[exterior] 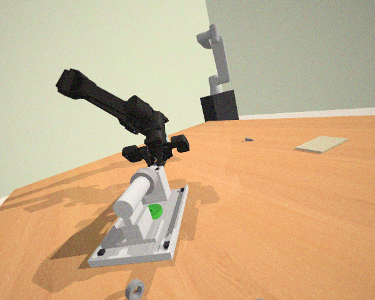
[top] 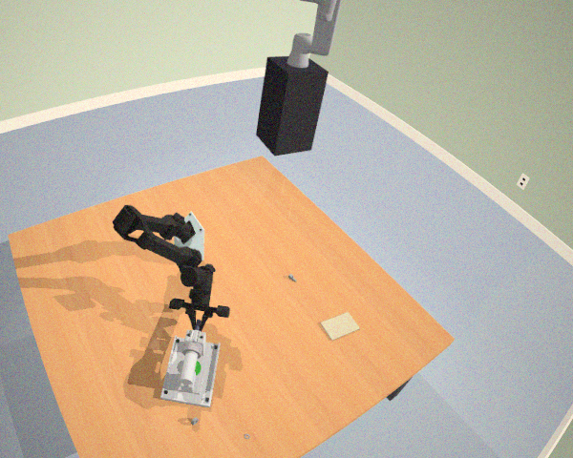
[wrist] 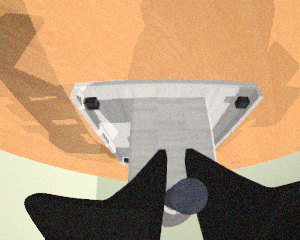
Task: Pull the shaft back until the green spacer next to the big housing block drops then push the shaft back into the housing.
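Sitting low within white fixture (top: 186,400) (exterior: 132,259) (wrist: 165,90): green spacer (top: 197,367) (exterior: 156,211), partly hidden.

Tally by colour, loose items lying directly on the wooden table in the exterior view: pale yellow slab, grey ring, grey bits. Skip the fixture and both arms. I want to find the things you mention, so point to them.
Pale yellow: 1, the flat slab (top: 339,325) (exterior: 322,144)
Grey: 3, the ring (top: 194,421) (exterior: 128,289), the small far part (top: 291,278) (exterior: 248,139), and a piece cut off by the bottom edge (top: 246,436) (exterior: 259,299)
Total: 4

A small grey piece (exterior: 259,299) is cut off by the exterior view's bottom edge; the grey arm's top (top: 326,10) leaves the top view's upper edge.
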You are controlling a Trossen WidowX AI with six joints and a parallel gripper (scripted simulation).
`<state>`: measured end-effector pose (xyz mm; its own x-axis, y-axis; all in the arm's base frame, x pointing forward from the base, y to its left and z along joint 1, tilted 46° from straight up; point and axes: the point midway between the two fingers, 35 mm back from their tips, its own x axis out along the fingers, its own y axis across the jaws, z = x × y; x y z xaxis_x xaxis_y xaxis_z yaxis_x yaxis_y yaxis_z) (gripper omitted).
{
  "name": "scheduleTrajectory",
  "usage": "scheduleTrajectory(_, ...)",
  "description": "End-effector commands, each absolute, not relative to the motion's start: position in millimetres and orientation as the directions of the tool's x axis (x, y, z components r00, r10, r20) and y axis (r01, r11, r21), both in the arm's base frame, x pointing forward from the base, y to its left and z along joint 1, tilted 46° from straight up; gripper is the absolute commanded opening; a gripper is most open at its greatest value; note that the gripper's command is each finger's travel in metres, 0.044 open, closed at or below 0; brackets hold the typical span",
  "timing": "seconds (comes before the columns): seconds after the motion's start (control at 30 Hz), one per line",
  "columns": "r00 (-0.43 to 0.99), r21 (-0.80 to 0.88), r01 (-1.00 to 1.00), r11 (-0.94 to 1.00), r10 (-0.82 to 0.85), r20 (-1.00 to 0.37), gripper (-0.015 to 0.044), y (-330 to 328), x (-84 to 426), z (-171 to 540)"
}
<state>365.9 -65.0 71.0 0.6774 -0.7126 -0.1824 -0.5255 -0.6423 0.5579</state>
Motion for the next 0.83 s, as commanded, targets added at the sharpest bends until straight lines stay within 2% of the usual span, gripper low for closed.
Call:
scheduleTrajectory(0.0, 0.679, 0.555, -0.529, -0.642, -0.713, -0.177, 0.0, -65.7, 369.0, 73.7)
scheduleTrajectory(0.47, 0.679, 0.555, -0.529, -0.642, -0.713, -0.177, 0.0, -66.0, 369.7, 74.1)
scheduleTrajectory(0.8, 0.677, 0.558, -0.526, -0.642, -0.713, -0.182, 0.0263, -65.2, 366.6, 71.5)
